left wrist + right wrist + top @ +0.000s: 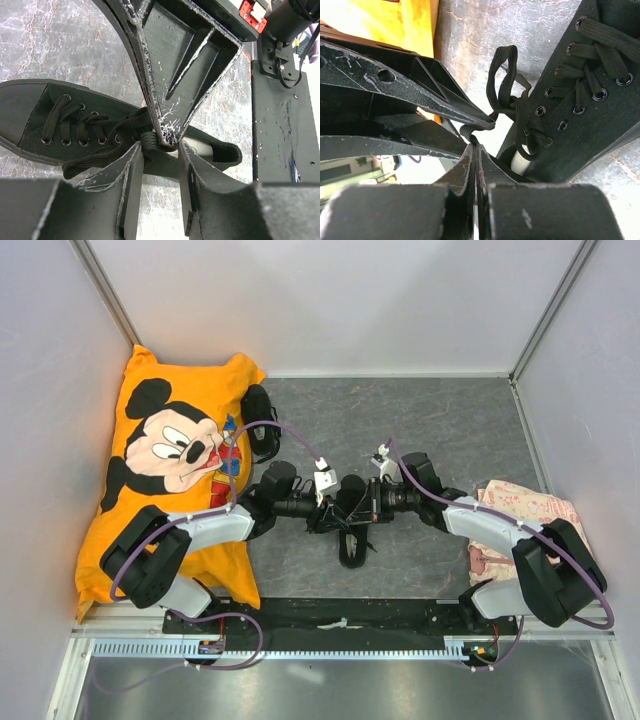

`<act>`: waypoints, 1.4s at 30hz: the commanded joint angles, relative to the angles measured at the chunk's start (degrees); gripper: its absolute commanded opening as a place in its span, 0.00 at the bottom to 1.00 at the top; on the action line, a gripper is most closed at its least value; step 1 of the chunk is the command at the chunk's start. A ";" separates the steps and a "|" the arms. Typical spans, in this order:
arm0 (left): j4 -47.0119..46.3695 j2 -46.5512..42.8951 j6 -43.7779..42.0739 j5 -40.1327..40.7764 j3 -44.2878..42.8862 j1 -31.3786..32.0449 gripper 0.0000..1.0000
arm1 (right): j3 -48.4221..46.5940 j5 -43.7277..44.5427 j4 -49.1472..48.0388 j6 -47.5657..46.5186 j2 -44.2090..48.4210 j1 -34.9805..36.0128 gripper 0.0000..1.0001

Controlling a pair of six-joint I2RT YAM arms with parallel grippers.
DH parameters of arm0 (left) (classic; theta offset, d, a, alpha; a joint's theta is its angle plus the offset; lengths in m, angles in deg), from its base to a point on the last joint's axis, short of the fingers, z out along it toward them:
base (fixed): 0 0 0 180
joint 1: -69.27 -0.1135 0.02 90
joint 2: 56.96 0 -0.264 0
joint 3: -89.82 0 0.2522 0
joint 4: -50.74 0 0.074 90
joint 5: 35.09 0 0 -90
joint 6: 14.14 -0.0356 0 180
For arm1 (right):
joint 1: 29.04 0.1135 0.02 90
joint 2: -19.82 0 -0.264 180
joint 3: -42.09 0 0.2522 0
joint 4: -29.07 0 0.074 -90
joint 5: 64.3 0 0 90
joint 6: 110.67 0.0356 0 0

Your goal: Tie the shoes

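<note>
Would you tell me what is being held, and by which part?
Right gripper pinches the black lace by a strand below its loop; for the left gripper, it cannot be told.

An all-black shoe [60,120] on the grey marbled counter [450,430], with an orange Mickey Mouse pillow [170,460] and pink-patterned cloth [520,510].

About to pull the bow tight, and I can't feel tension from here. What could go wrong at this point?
1. The right pincer and left pincer meet tip to tip on the same short stretch of thin black lace. Any move could knock them together or tug the lace free.
2. Nothing pins down the black canvas low-top shoe. A pull may drag it across the grey marbled tabletop instead of tightening the lace.
</note>
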 commanded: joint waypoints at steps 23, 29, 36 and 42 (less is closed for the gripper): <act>1.86 0.53 -3.52 1.65 -2.33 0.20 0.04 | 2.28 -4.20 -5.12 4.12 3.57 -1.94 0.38; 4.59 0.09 -6.69 1.04 -2.51 0.20 0.02 | -4.22 -1.49 7.07 -9.31 4.80 -2.99 0.43; 5.38 0.35 -8.89 0.68 -3.12 0.29 0.02 | -10.12 -0.33 13.42 -15.85 3.75 -2.73 0.35; 6.44 0.79 -11.27 0.16 -4.27 0.46 0.02 | -11.88 0.72 14.74 -15.23 1.55 0.08 0.36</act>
